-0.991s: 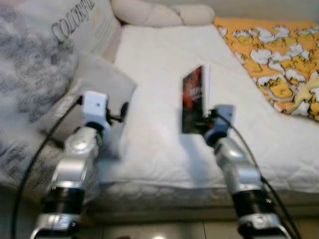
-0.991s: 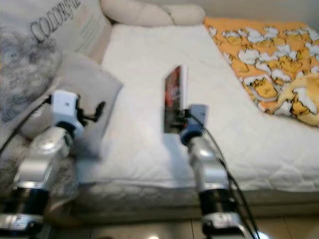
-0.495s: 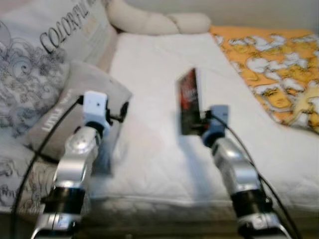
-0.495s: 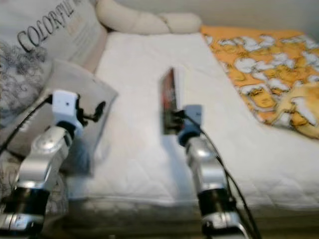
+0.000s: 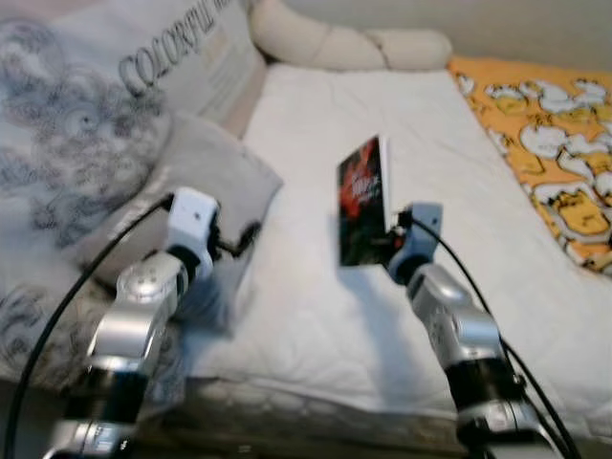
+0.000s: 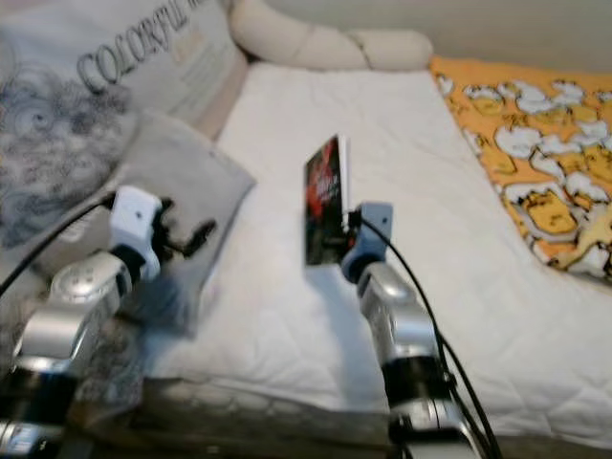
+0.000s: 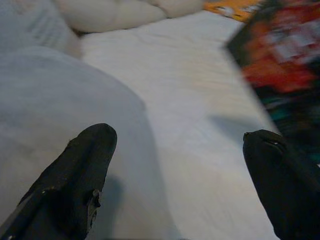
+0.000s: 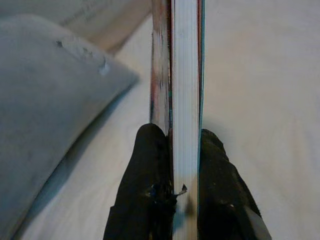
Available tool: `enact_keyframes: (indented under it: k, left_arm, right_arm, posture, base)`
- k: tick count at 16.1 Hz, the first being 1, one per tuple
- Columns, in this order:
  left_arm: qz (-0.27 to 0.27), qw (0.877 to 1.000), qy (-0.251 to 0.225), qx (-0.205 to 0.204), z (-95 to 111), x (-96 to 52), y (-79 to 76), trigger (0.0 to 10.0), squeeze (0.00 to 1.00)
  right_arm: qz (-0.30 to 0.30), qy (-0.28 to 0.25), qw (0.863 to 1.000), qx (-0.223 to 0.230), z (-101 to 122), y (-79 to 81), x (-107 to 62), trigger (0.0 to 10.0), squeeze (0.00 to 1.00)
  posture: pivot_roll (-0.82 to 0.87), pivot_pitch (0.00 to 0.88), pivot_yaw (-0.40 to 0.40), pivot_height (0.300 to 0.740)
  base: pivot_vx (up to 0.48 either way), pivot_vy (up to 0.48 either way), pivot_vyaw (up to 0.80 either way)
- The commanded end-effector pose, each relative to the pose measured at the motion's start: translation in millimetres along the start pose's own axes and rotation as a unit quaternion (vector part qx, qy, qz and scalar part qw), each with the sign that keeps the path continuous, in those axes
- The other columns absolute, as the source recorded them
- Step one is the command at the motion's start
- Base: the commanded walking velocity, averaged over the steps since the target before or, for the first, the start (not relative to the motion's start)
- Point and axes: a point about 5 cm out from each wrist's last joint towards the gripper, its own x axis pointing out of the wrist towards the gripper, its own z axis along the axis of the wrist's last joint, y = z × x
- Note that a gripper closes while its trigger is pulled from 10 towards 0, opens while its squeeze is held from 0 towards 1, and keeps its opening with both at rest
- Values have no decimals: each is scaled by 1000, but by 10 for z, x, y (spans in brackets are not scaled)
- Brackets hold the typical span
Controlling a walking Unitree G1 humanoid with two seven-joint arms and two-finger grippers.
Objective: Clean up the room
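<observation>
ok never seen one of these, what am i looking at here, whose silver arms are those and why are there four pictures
The silver arms belong to a humanoid robot tidying a room. Two pictures come from a stereo camera on its head, looking down at a bed with a white quilted cover. The other two come from cameras on its wrists, looking along each pair of black fingers.

The right end effector is shut on a book with a dark red cover, holding it upright above the bed. The left end effector is open, holding nothing, near a grey pillow.

On the bed there are also a big cushion printed with letters, a cream bolster at the far end, and an orange blanket with a cartoon pattern.
</observation>
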Motion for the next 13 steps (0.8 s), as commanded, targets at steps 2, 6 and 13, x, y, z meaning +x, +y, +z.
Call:
enact_keyframes:
  k: [2, 6, 13]
  left_arm:
    - [-76, 997, 12, 9, 29, -72, -114, 10000, 90]
    - [-150, 987, 56, 8, -29, -242, -225, 10000, 0]
    - [-149, 981, 123, 18, -107, -749, -308, 10000, 0]
  right_arm:
    - [3, 20, 998, 59, 75, -96, 84, 10000, 0]
    - [47, 50, 984, 162, 52, -41, 264, 10000, 0]
    - [2, 93, 969, 227, -224, -86, 277, 10000, 0]
  posture:
    - [31, 0, -13, 740]
    - [79, 0, -48, 740]
    - [233, 0, -119, 740]
  base:
    - [0, 0, 0]
    - [0, 0, 0]
    - [0, 0, 0]
